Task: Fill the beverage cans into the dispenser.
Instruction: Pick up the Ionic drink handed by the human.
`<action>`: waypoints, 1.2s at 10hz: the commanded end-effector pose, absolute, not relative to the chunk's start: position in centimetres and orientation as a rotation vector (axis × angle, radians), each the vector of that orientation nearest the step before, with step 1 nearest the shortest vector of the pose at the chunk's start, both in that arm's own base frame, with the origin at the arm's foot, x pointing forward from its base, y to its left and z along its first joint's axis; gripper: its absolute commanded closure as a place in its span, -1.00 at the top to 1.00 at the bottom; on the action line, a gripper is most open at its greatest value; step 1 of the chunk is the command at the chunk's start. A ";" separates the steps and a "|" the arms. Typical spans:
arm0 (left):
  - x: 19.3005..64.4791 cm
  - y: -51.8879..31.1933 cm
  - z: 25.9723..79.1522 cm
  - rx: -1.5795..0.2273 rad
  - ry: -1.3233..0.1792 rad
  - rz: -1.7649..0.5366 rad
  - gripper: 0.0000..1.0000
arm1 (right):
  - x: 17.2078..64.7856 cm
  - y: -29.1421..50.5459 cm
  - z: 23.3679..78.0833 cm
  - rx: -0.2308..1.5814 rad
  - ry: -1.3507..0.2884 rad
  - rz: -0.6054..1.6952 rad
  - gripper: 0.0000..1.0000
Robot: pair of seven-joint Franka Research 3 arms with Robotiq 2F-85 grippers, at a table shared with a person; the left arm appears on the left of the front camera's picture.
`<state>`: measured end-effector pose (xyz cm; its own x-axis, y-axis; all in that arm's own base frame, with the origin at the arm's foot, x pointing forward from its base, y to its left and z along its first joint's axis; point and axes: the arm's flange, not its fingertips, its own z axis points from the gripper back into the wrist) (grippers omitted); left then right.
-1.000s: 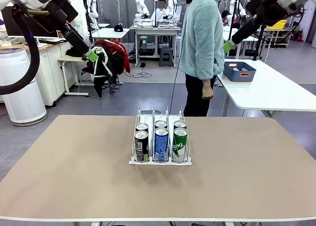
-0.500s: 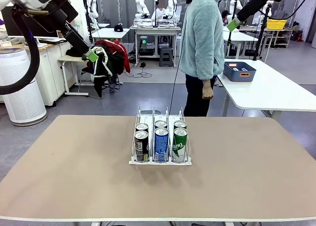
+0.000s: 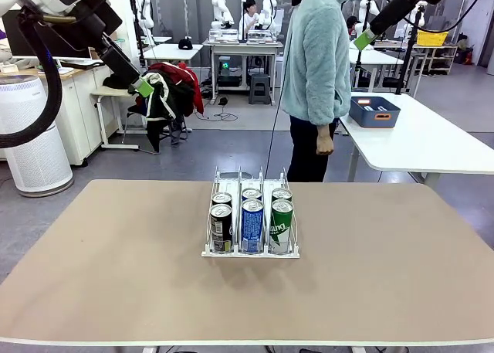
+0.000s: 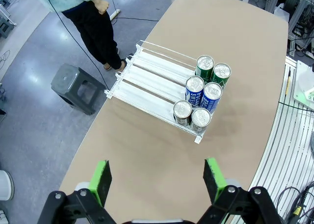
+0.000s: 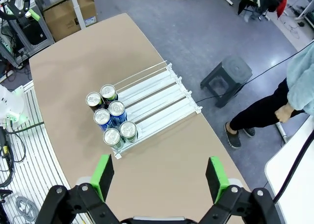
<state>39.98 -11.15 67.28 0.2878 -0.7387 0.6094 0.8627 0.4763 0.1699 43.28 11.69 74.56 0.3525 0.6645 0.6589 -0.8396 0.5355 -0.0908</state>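
Left jaws: wide open, holding nothing, high above the counter (image 3: 386,276) on the left.
Right jaws: wide open, holding nothing, high on the far right.
Dispenser (image 3: 251,177): mid-counter, far half of its lanes bare.
Cans (image 3: 252,218): six upright, two per lane at the near lip; black left, blue (image 4: 204,90) middle, green right.
Task state: probably done or nearly so, with no loose can on the counter.
Risk, tipping: another can sliding down a lane may strike the standing pair and topple it.
Risk, shifting: the rack looks light, so a low descent clipping its wires could drag it.
Risk, person (image 3: 316,59): standing at the far edge; an arm reaching across could meet the hand (image 3: 324,144).
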 end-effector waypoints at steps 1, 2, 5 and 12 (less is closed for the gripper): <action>39.9 -11.0 67.3 -0.208 -0.682 -1.081 1.00 | 42.9 11.6 74.2 0.297 -0.703 0.988 1.00; 40.0 -11.2 67.3 -0.207 -0.691 -1.079 1.00 | 42.9 11.6 74.2 0.297 -0.703 0.988 1.00; 39.9 -11.8 69.6 -0.267 -0.658 -1.080 1.00 | 42.9 11.1 75.4 0.332 -0.709 0.933 1.00; 38.6 -11.2 73.0 -0.336 -0.734 -1.120 1.00 | 42.0 10.3 77.4 0.304 -0.716 0.956 1.00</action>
<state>38.62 -11.16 73.45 0.2222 -0.6950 0.6838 0.9025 0.4121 0.1255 42.03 10.18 77.38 0.3756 0.6390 0.6713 -0.8274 0.5575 -0.0677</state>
